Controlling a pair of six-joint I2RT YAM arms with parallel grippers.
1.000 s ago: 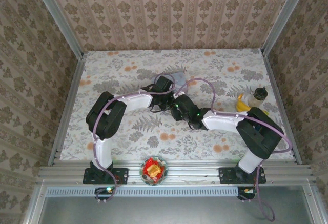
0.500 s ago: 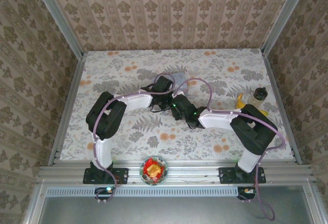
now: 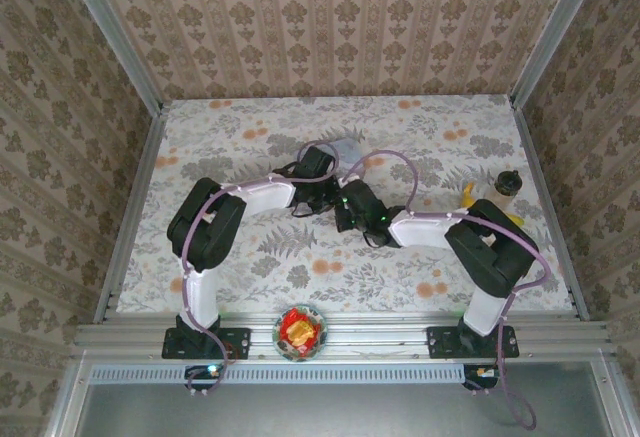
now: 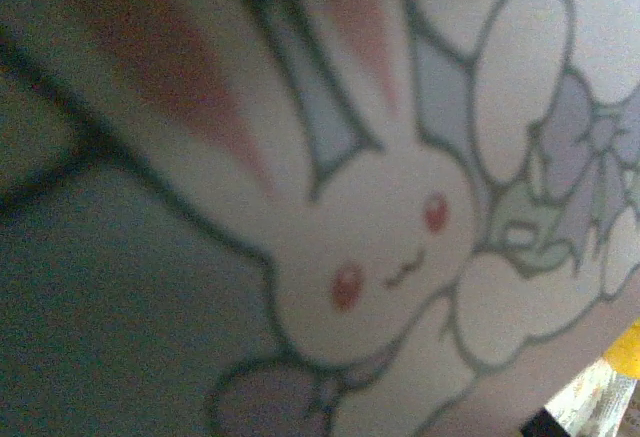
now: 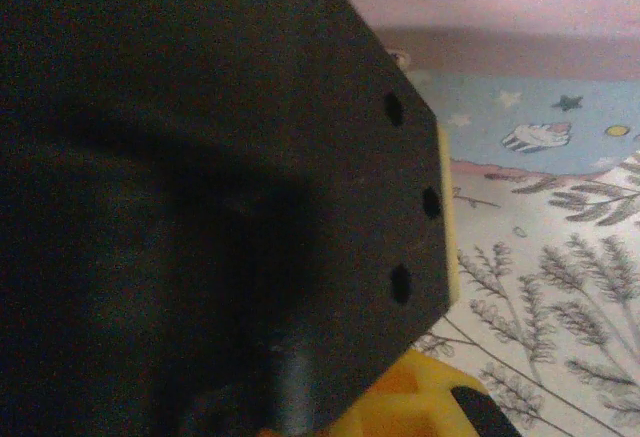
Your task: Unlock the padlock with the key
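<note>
The pale blue cartoon-printed tin (image 3: 347, 147) lies at mid-table; its bunny picture (image 4: 400, 237) sits very close to the left wrist camera. My left gripper (image 3: 320, 165) is against the tin's near left side, and its jaws are hidden. My right gripper (image 3: 338, 197) comes in from the right, just in front of the tin, and is shut. One of its black fingers (image 5: 300, 207) blocks most of the right wrist view, with the tin's starry side (image 5: 520, 107) behind it. The padlock and the key are hidden under the grippers.
A small bottle with a dark cap (image 3: 503, 188) and a yellow object (image 3: 468, 197) stand near the right wall. A bowl holding something red and yellow (image 3: 300, 330) rests on the front rail. Patterned walls close in the table (image 3: 250, 257) on three sides.
My right gripper has closed and its arm has edged a little left toward the tin. The left arm and the tin have stayed still.
</note>
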